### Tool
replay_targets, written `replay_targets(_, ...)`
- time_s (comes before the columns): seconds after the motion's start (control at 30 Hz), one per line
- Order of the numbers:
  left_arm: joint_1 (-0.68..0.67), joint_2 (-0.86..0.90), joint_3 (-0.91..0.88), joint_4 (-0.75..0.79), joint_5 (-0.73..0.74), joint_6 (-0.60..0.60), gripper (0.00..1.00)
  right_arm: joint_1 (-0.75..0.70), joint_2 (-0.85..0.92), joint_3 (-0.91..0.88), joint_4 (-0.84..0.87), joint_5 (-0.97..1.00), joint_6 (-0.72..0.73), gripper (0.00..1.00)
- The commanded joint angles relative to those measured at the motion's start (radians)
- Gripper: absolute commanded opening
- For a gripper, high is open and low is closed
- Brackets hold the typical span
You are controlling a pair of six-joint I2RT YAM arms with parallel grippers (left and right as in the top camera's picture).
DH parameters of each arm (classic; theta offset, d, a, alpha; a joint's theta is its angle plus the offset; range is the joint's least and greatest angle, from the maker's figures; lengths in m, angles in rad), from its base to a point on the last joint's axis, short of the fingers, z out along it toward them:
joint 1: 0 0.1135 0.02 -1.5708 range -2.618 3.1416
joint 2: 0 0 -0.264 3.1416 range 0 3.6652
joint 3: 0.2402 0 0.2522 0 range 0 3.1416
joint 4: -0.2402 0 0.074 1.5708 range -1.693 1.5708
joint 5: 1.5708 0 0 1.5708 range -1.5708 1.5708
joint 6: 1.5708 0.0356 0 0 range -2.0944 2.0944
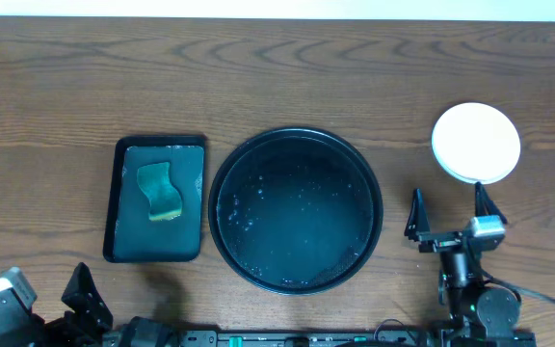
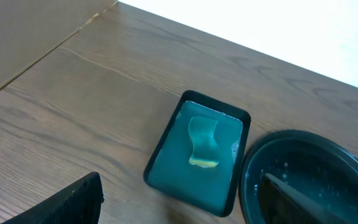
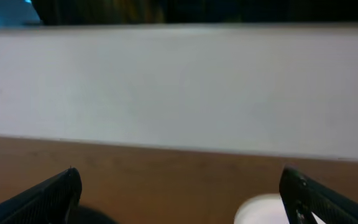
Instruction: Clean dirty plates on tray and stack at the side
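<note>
The large round black tray [image 1: 296, 210] sits at the table's middle, wet and holding no plates; its rim shows in the left wrist view [image 2: 253, 163]. A white plate [image 1: 476, 143] lies on the wood to the tray's right, seemingly on top of a stack; I cannot tell how many lie under it. Its edge shows in the right wrist view [image 3: 260, 210]. My right gripper [image 1: 448, 206] is open and empty, just in front of that plate. My left gripper [image 2: 182, 199] is open and empty at the front left, near the table's edge [image 1: 83, 294].
A dark-green rectangular tray [image 1: 157, 200] with a green and yellow sponge [image 1: 160, 190] lies left of the black tray; both also show in the left wrist view [image 2: 199, 152]. Bare wood tabletop runs along the back. A pale wall stands behind the table [image 3: 179, 87].
</note>
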Motion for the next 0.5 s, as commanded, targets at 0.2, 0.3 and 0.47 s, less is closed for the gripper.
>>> replay_targets(0.2,-0.002,0.003,0.001,0.001,-0.014,0.009,0.8,0.011,-0.007,-0.014,-0.18,0.037,0.02,0.99)
replay_targets(0.3,-0.002,0.003,0.001,0.001,-0.014,0.009,0.8,0.011,-0.007,-0.014,-0.214,0.037,0.019,0.99)
replay_targets(0.47,-0.002,0.003,0.001,0.001,-0.014,0.009,0.8,0.011,-0.007,-0.014,-0.214,0.037,0.01,0.99)
